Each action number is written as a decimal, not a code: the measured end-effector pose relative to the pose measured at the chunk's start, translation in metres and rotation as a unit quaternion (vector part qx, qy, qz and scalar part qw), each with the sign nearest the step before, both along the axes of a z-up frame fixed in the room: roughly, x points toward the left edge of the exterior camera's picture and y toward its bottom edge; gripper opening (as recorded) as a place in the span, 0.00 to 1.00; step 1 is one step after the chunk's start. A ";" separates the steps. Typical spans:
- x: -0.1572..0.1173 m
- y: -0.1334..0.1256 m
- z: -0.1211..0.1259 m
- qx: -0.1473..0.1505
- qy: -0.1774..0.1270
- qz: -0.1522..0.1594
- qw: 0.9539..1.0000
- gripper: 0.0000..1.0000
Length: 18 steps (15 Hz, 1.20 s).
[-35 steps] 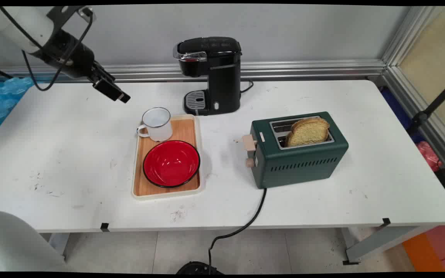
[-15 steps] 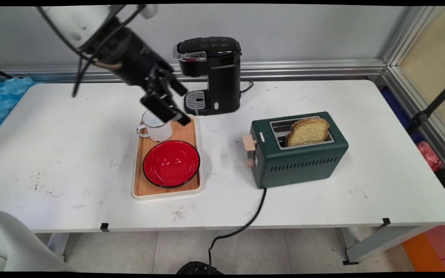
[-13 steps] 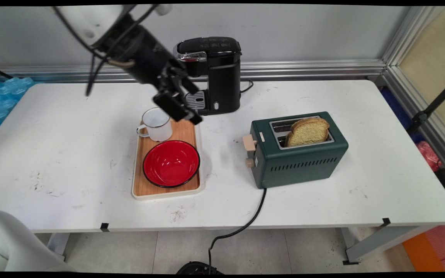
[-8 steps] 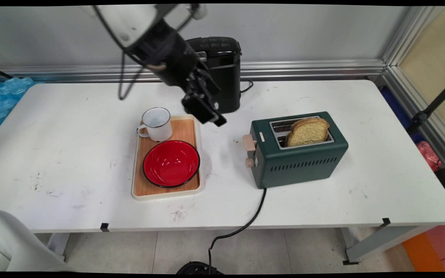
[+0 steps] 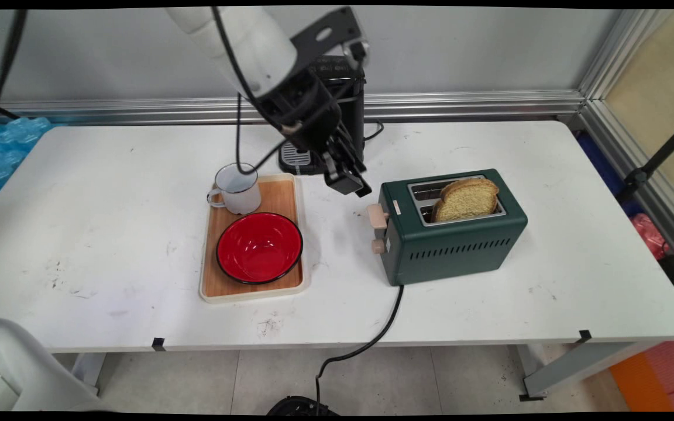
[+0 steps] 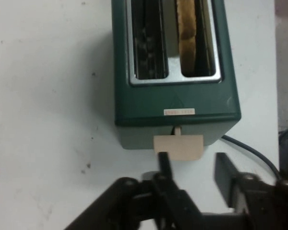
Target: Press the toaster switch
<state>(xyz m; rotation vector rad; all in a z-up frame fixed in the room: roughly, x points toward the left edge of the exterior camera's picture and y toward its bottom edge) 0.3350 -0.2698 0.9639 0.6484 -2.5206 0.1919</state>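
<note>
**Gripper hovering by toaster lever**

L to R: a white mug point(image 5: 236, 188) and red bowl point(image 5: 259, 247) are sitting on a wooden tray point(image 5: 209, 280). The gripper point(image 5: 350, 181), fingers apart w/ nothing btwn them, is hanging just beside the beige lever point(image 6: 179, 146) of the green toaster point(image 5: 453, 235). Lever is sitting raised; a bread slice point(image 5: 466, 199) is standing up in one slot, not yet lowered.

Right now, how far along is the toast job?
Done: a bread slice stands in one slot of the toaster. In hand: the open tool hangs by the lever, holding nothing. Left: the lever sits high and the slice sticks well out, so the lever looks not yet pressed down.
</note>
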 end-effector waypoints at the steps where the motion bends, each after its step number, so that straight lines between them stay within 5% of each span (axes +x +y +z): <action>1: -0.005 -0.003 -0.005 0.001 -0.005 0.000 1.000 0.00; 18: -0.048 -0.033 -0.081 0.021 -0.057 -0.011 0.998 0.00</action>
